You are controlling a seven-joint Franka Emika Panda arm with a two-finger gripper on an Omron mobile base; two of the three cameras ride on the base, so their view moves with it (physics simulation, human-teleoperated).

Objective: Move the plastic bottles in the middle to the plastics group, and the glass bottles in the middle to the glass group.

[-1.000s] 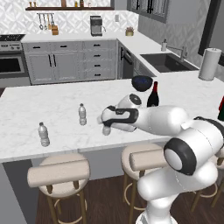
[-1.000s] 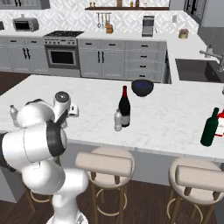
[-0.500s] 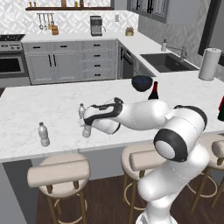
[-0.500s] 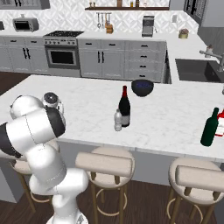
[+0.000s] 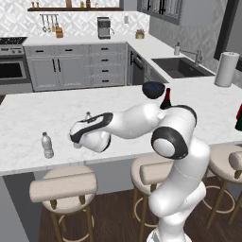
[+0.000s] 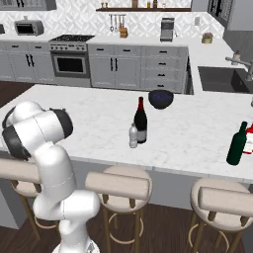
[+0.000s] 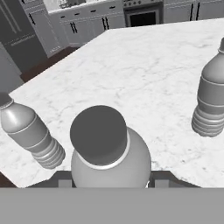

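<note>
hand view gave us the closest look: a held bottle (image 7: 109,153) sat right at the bottom centre, cap toward the camera, with our hand (image 7: 107,179) clenched on it, a dark finger (image 7: 59,180) showing at either side of its body. two more plastic bottles stood on the marble desk (image 7: 140,65) ahead, a left bottle (image 7: 28,133) near the desk edge and a right bottle (image 7: 213,94) farther in, each leaning in the tilted picture, well apart from each other and from the one we held.

left base view showed our arm reaching across to the left end of the desk (image 5: 28,113), the hand (image 5: 82,137) low over the surface near the front edge. one plastic bottle (image 5: 46,144) stood upright just to its left, near the edge. a grey cap (image 5: 88,115) poked up right behind the wrist; we could not tell more of that bottle. the wine bottle (image 5: 166,98) showed its neck behind the arm, with a dark bowl (image 5: 153,89) just beyond it. a paper-towel roll (image 5: 225,69) stood by the sink (image 5: 177,66), and a dark bottle (image 5: 239,118) was cut by the right edge.

right base view showed the middle of the desk (image 6: 99,111): the wine bottle (image 6: 141,121) upright with one small plastic bottle (image 6: 133,136) just beside it on its left, almost touching. the bowl (image 6: 160,99) sat behind them. a green bottle (image 6: 236,144) stood at the right end of the desk, well apart.
</note>
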